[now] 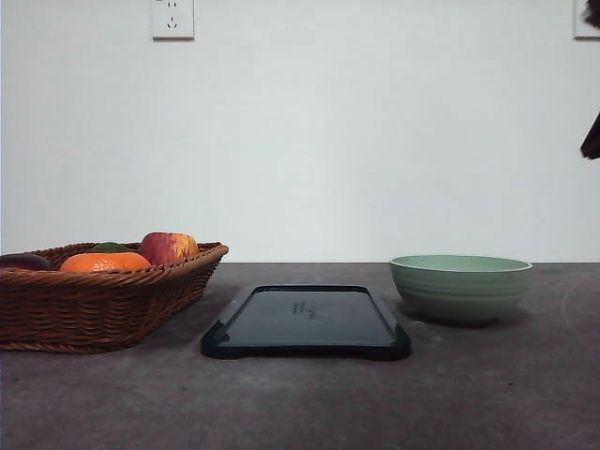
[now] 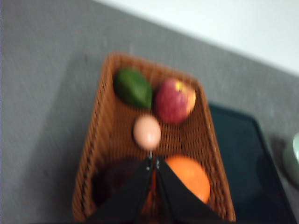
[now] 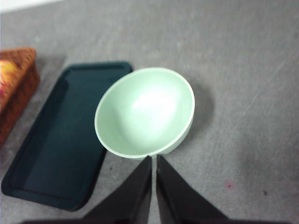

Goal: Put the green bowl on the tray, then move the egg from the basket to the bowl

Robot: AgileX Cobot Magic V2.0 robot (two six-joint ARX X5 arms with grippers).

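Bowl, green (image 1: 460, 287): sage, ridged outside, empty, upright on the grey table (image 1: 300, 403), just beside the right end of the tray (image 1: 306, 320) and not yet on it; we judge the first step still to do. Tray: black, flat, low-rimmed, bare, lying between bowl and basket (image 1: 94, 305), a sensible middle ground both arms can reach. Basket: brown wicker, at the left, holding an egg (image 2: 146, 131) near its centre with a green fruit (image 2: 133, 87) and a red apple (image 2: 174, 100) beyond it, an orange (image 2: 188, 177) and a dark, blurred item nearer the wrist camera. Left gripper (image 2: 153, 162): short of the basket, off to its left, fingers pressed together and carrying nothing, tips pointing at the egg, which we take as staging for the later transfer. Right gripper (image 3: 153, 158): up to the right of the bowl, fingers likewise closed and empty; we expect they must part before the rim can be pinched.
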